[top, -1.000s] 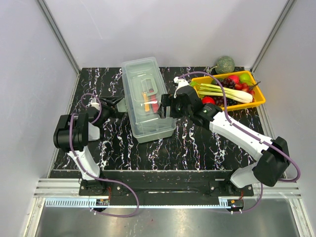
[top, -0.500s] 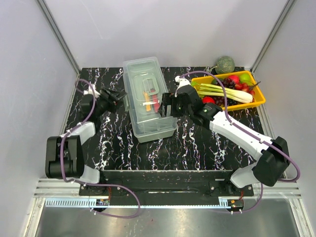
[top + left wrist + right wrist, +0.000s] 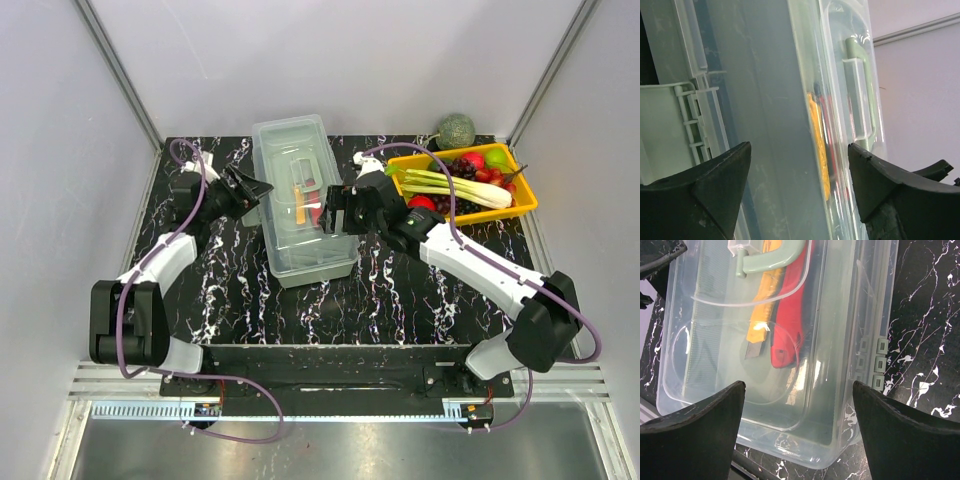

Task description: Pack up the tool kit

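Note:
The tool kit [image 3: 302, 205], a pale grey-green box with a clear lid down on it, lies lengthwise in the middle of the table. Through the lid show a yellow utility knife [image 3: 762, 320] and a red utility knife [image 3: 790, 325] under the green handle [image 3: 772, 260]. My left gripper [image 3: 256, 190] is open at the box's left side; in its wrist view the gripper [image 3: 799, 150] faces the box's side wall and lid edge. My right gripper [image 3: 328, 212] is open at the box's right side, and the gripper [image 3: 799, 390] hangs over the lid's right edge. Neither holds anything.
An orange-yellow tray [image 3: 500, 216] of fruit and vegetables stands at the back right, close behind my right arm. A round green melon [image 3: 456, 130] lies behind it. Grey walls close in the black marbled table [image 3: 380, 290] on three sides.
My left arm has drawn its elbow back and raised and tilted its gripper at the box's left side. The right gripper has stayed at the box's right side.

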Controlling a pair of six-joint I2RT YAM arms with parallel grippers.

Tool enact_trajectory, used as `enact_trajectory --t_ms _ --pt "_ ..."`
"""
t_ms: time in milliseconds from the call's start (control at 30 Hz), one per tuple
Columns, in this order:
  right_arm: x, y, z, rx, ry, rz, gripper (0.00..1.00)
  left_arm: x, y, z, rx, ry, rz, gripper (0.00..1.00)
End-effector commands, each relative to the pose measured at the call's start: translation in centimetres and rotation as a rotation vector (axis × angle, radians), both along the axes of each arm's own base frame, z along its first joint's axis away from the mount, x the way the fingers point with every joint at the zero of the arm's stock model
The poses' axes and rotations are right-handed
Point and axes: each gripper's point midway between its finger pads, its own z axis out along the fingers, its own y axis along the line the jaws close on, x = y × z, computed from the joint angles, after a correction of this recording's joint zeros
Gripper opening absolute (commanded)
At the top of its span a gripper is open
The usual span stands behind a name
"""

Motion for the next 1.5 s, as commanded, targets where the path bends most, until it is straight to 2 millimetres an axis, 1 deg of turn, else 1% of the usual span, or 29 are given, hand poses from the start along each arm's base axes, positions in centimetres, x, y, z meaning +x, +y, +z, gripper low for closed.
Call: enact_trajectory --t_ms 0,167,200,233,267,300,367,433,500,567,667,767,800,900,967,1000,1133,1267,1333,1400,1467 --pt "-0.2 -0.5 -2.4 -0.07 0.056 -0.002 0.91 -0.5 1.3 0.0 0.104 0.004 0.037 0.83" --pt "-0.1 -0.6 -2.9 -0.078 0.064 -0.019 0.91 -0.9 3.2 1.1 0.107 -0.023 0.105 0.9" --pt "0.0 -0.6 -3.0 -0.079 0.063 -0.021 0.91 -0.9 4.3 1.1 0.098 -0.024 0.134 0.92" --pt "0.0 -0.7 -3.1 -0.083 0.064 -0.025 0.91 -1.2 4.9 1.4 0.09 -0.031 0.153 0.94" --pt "-0.1 -0.7 -3.3 -0.087 0.066 -0.024 0.9 -1.4 5.6 1.5 0.089 -0.038 0.172 0.99" --pt "-0.1 -0.7 -3.3 -0.092 0.066 -0.026 0.9 -1.4 6.4 1.5 0.091 -0.042 0.196 0.99" --pt "0.0 -1.0 -3.7 -0.104 0.072 -0.031 0.91 -1.7 7.7 1.1 0.099 -0.049 0.231 0.99" --pt "0.0 -1.2 -3.7 -0.118 0.069 -0.034 0.93 -1.9 9.3 -0.4 0.099 0.003 0.285 0.99" --pt "0.1 -1.6 -3.9 -0.137 0.066 -0.047 0.95 -2.0 9.9 -2.1 0.088 0.058 0.295 0.99" --pt "0.2 -1.9 -3.9 -0.147 0.062 -0.056 0.97 -2.0 10.0 -3.8 0.041 0.111 0.298 0.99" --pt "0.1 -1.9 -3.8 -0.149 0.061 -0.049 0.98 -2.0 10.1 -5.4 -0.078 0.136 0.328 0.99" --pt "-0.2 -1.6 -3.4 -0.134 0.061 -0.029 0.98 -2.0 9.7 -6.0 -0.193 0.09 0.329 0.99" --pt "-0.2 -1.5 -3.4 -0.133 0.062 -0.024 0.98 -1.9 9.5 -5.4 -0.228 0.047 0.324 0.99" --pt "-0.4 -1.4 -3.2 -0.127 0.056 -0.006 0.98 -1.5 9.1 -4.7 -0.302 -0.029 0.299 0.99" --pt "-0.3 -1.4 -3.2 -0.128 0.054 -0.004 0.99 -1.2 8.8 -3.4 -0.341 -0.101 0.265 0.99" --pt "-0.3 -1.3 -3.3 -0.132 0.055 -0.001 0.98 -1.1 8.7 -3.6 -0.36 -0.106 0.257 0.99" --pt "-0.2 -1.2 -3.3 -0.136 0.054 0.002 0.98 -0.6 8.2 -2.0 -0.445 -0.19 0.209 0.99" --pt "0.0 -1.2 -3.6 -0.145 0.058 -0.003 0.98 0.1 7.1 -2.2 -0.513 -0.209 0.146 0.99" --pt "0.0 -1.4 -3.8 -0.157 0.06 -0.008 0.98 0.3 6.7 -2.6 -0.53 -0.206 0.137 0.99" --pt "0.1 -1.3 -3.9 -0.158 0.063 -0.008 0.98 0.4 6.2 -2.4 -0.531 -0.224 0.122 0.99" --pt "0.0 -1.3 -4.0 -0.162 0.068 -0.007 0.98 0.7 5.5 -1.8 -0.526 -0.247 0.092 0.99"
